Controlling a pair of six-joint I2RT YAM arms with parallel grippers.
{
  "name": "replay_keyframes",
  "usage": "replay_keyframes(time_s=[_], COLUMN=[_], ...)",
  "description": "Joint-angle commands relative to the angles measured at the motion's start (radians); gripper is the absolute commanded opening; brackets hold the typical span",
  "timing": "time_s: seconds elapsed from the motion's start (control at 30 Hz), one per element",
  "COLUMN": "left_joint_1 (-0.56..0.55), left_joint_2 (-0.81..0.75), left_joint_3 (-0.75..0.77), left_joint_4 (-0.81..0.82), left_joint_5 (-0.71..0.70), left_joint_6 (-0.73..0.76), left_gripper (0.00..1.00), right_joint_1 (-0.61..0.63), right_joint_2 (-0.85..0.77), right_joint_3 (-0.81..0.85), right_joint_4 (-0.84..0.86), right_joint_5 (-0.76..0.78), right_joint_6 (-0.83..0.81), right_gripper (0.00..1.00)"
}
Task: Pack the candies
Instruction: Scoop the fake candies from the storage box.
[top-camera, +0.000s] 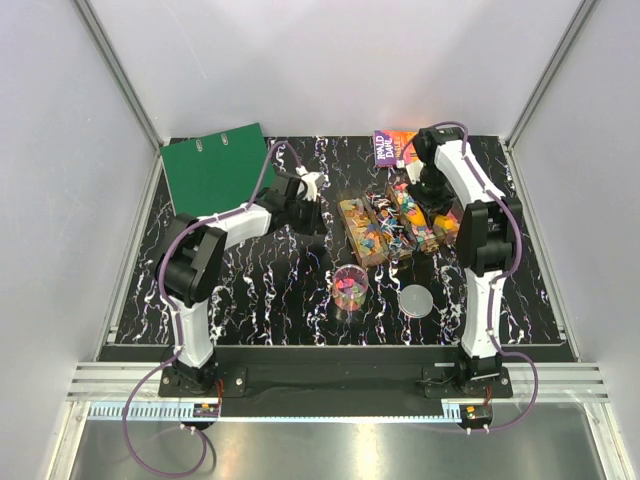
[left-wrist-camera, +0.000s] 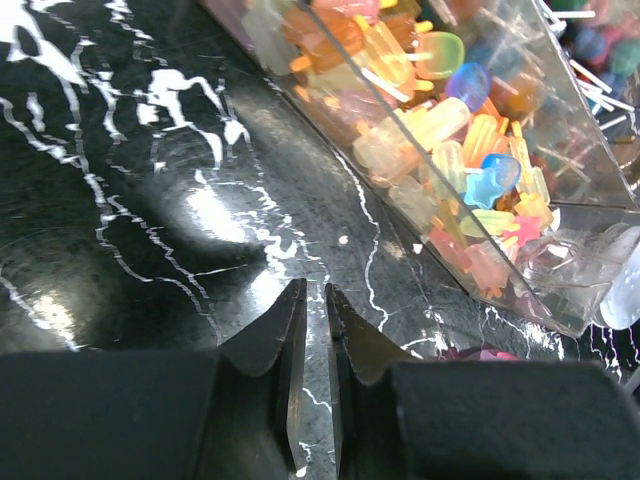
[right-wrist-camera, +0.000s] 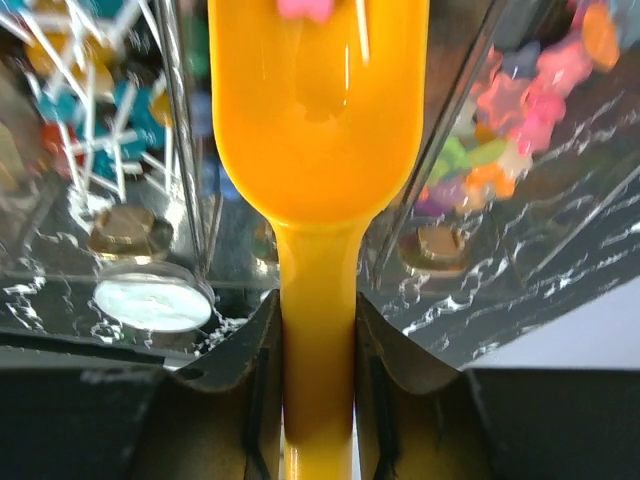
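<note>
Two grippers, in two different states. The right gripper (right-wrist-camera: 318, 312) is clenched on the narrow handle of the yellow scoop (right-wrist-camera: 318, 120), with a finger pressed to each side of it. The scoop's bowl reaches out past the jaws over the clear trays (top-camera: 348, 212). One pink sweet (right-wrist-camera: 303, 8) lies in the bowl, at the very top of the right wrist view.

The left gripper (left-wrist-camera: 313, 297) grasps nothing. Its fingers (left-wrist-camera: 288, 335) stand almost together, with only a thin slit between them, and the black marbled table (left-wrist-camera: 120, 220) shows through that slit. It hangs low over bare table just beside the long wall of the leftmost tray, and does not touch it.

The left arm rises from its base at the near edge, folds at the elbow and reaches rightward toward the table's middle. The right arm stands up from its base, arches toward the far edge, then bends back down, so its gripper comes at the trays from the far side.

The candies (left-wrist-camera: 450, 150) fill the trays, which sit in the middle of the table, a little toward the far right. More of them lie in a clear cup (top-camera: 350, 288) closer to the near edge. A round white lid (top-camera: 417, 300) lies flat near the cup, on its right.

A purple book (top-camera: 392, 147) near the far right corner reads "ROALD DAHL". A green binder (top-camera: 215, 165) lies at the far left corner.
</note>
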Motion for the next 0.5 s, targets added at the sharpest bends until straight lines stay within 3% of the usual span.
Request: replay_keyframes(time_s=[0.0,0.23,0.47], left_joint_1=[0.021,0.033,0.032], left_joint_2=[0.005,0.008,-0.029], left_joint_3=[0.04,0.051,0.018], left_joint_4=[0.046,0.007,-0.016], left_joint_5=[0.035,0.029,0.012], left_joint_6=[-0.017,-0.002,0.012], left_gripper=[0.17,0.16,0.16], right_joint_1=[0.013,0.013,0.008], right_joint_2=[0.08,0.183,0.235], right_joint_3=[0.115,0.215,0.205], right_joint_4=[-0.227,-0.224,-0.204], right_joint_5=[-0.05,-0.11,-0.146], right_joint_6=[0.008,0.013,-0.007], right_gripper=[0.0,0.0,0.0])
